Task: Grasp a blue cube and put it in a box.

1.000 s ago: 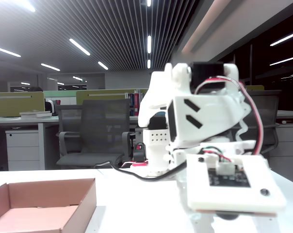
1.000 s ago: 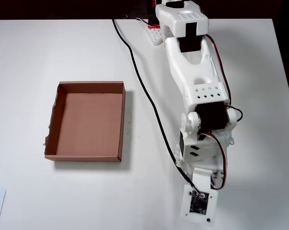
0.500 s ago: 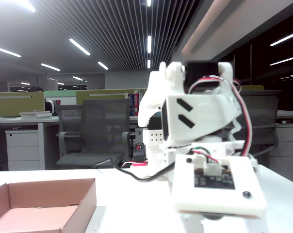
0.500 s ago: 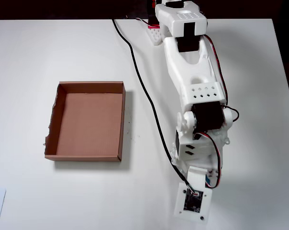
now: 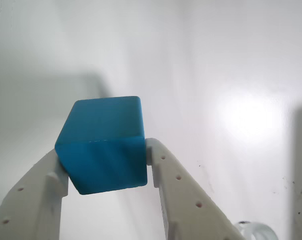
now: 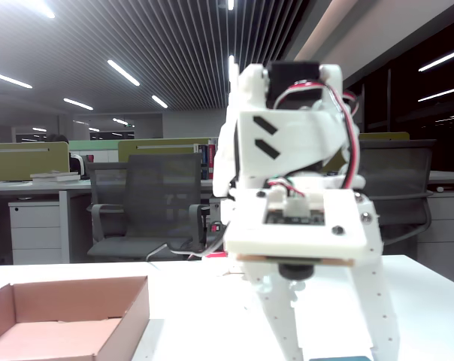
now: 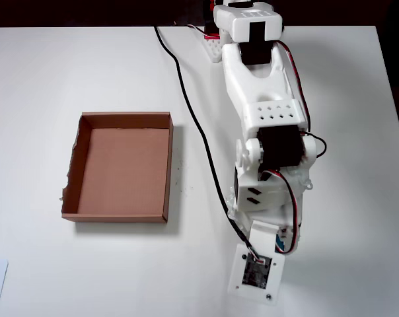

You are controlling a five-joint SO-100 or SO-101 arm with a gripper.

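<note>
The blue cube (image 5: 103, 145) sits between my two white fingers in the wrist view, with both fingers touching its sides. My gripper (image 5: 105, 162) is shut on it, low over the white table. In the fixed view my gripper (image 6: 336, 352) points down, and only a teal sliver of the cube (image 6: 340, 358) shows at the bottom edge. The brown cardboard box (image 7: 120, 172) lies empty to the left of the arm in the overhead view, and at lower left in the fixed view (image 6: 137, 312). In the overhead view the wrist (image 7: 255, 271) hides the cube.
A black cable (image 7: 193, 119) runs along the table between the box and the arm. The arm's base (image 7: 242, 20) stands at the table's far edge. Office chairs and desks stand behind the table in the fixed view.
</note>
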